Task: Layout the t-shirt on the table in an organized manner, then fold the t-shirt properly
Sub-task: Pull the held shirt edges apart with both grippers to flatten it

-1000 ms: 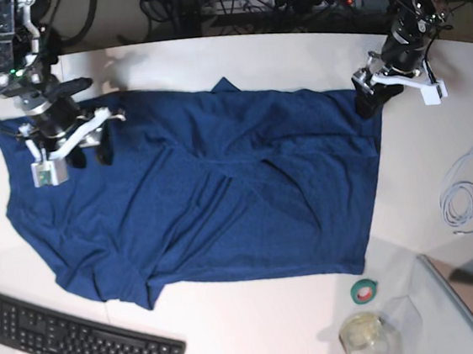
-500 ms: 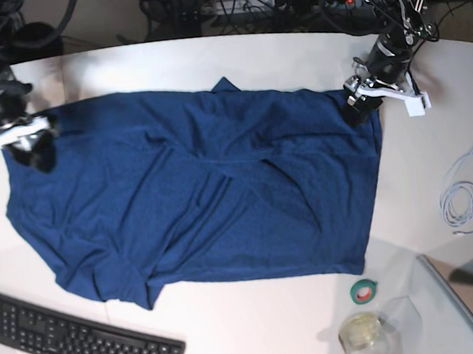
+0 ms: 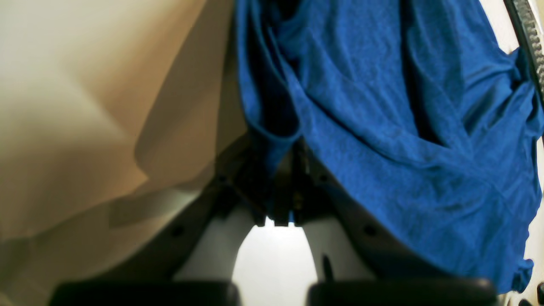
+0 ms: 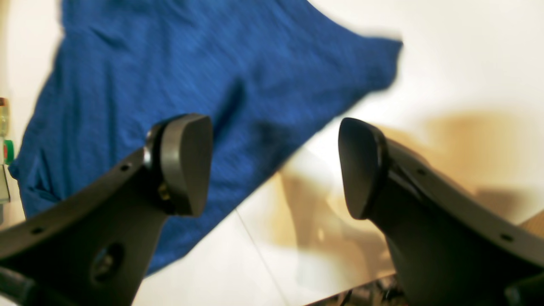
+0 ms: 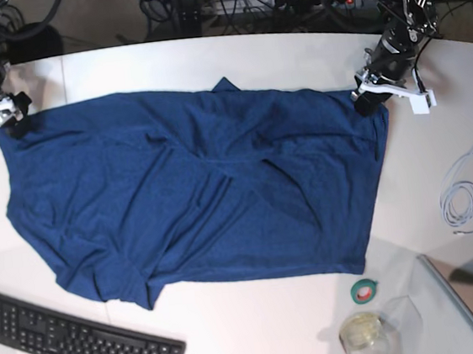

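Note:
The navy-blue t-shirt [image 5: 205, 197] lies spread on the white table [image 5: 207, 62], with wrinkles and a diagonal fold across its middle. My left gripper [image 5: 367, 97] is at the shirt's far right corner. In the left wrist view it [image 3: 280, 191] is shut on a fold of the t-shirt [image 3: 382, 127]. My right gripper [image 5: 12, 123] is at the shirt's far left corner. In the right wrist view it [image 4: 274, 168] is wide open and empty, above the t-shirt's edge [image 4: 170, 63] and the bare table [image 4: 446, 63].
A black keyboard [image 5: 77, 346] lies at the front left, close to the shirt's hem. A green tape roll [image 5: 364, 291] and a glass jar [image 5: 363, 333] stand at the front right. A coiled white cable [image 5: 465, 197] lies at the right. Cables run behind the table.
My right gripper has left the shirt's upper left area and moved out to its far left corner. My left gripper has shifted slightly right, drawing the right corner outward.

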Motion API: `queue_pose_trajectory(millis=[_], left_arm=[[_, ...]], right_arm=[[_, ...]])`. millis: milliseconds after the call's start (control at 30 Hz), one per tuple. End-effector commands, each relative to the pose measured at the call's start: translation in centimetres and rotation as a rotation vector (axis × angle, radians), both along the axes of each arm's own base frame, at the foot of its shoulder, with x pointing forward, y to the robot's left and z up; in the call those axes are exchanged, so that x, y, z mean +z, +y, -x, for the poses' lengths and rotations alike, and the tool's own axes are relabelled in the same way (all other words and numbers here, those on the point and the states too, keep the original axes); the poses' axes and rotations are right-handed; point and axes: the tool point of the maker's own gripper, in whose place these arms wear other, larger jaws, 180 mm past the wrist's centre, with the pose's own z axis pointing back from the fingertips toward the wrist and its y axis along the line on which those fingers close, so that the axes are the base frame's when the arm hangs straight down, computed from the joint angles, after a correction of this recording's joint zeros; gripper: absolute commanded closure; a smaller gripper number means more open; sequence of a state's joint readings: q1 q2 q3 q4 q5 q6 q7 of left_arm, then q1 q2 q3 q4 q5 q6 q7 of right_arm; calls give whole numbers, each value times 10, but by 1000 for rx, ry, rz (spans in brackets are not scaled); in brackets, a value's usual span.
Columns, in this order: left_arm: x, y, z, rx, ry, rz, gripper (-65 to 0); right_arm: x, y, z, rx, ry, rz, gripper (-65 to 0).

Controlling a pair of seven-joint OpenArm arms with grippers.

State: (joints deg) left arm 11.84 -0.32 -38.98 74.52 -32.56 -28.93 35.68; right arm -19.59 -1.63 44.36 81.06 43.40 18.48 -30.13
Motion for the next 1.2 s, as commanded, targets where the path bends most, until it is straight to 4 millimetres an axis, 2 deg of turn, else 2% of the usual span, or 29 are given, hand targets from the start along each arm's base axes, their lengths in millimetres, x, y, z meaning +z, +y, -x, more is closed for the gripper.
queue_pose_trajectory(millis=[0,267,400,533,767,933,1067,1167], left_arm=[[12,5,-10,-4,-49,-14,0],[10,5,-5,-4,-37,-15,0],[9,6,-3,-1,-34,-16,0],[9,6,-3,-3,-34,-15,0],[9,6,-3,-3,-34,-15,0],[9,6,-3,-3,-34,-15,0],[9,6,-3,-3,-34,-15,0],[9,6,-3,-3,-34,-15,0]], right_arm=[[11,-14,-7,-28,-44,21,-438],[-26,-9,-2,-51,38,-99,-438],[-35,-6,3,-58,60,-121,-438],[-48,-2,-1,-66,79,-164,-434],[-57,3,-1,-25,76,-194,-428],[-61,1,2,-27,87,-197,-270],[-62,1,-2,-29,86,-205,-171],[-59,-6,-4,-25,81,-189,-5]])
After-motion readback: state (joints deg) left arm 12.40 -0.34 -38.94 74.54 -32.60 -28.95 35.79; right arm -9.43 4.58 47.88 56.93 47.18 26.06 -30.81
